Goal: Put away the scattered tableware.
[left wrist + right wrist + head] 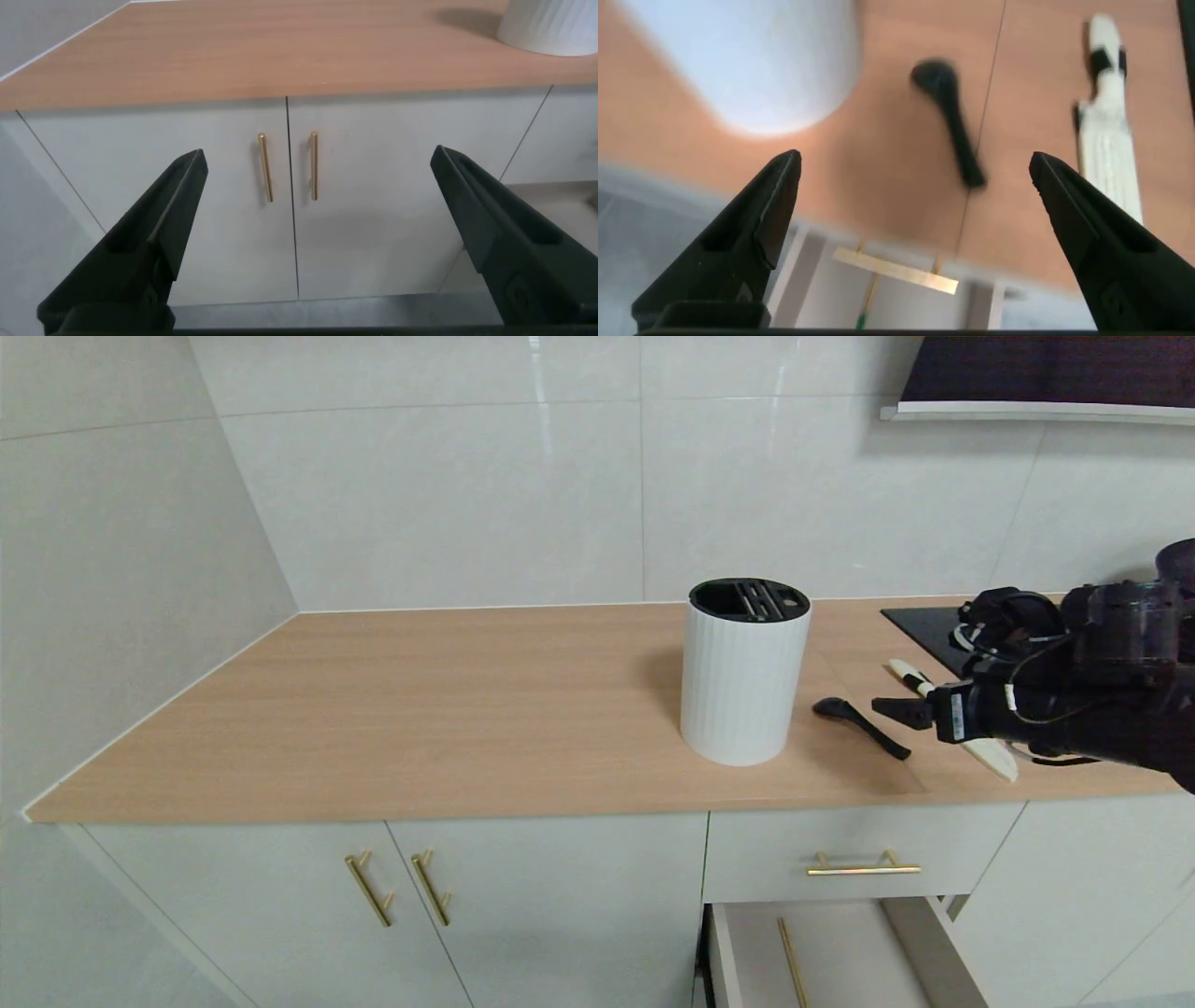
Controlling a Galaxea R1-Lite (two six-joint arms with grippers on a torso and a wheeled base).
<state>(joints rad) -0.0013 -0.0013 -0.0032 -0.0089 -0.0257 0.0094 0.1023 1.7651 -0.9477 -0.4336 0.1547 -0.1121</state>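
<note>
Farthest left, the left gripper (318, 157) faces the cabinet doors (374, 233) under the surface (420, 709). Its 2 fingers are spread wide with nothing between them, and it is probably parked clear of the work. Mid-surface stands the white ribbed holder (745, 672), upright with its slotted top open, ready to take utensils. Just beside it on the right lies the black spoon (859, 721), flat, and near that the white knife (997, 761), also flat. The right gripper (901, 709) hovers over these 2, fingers wide apart and empty, apparently lined up on the spoon, the piece nearer the holder.
</note>
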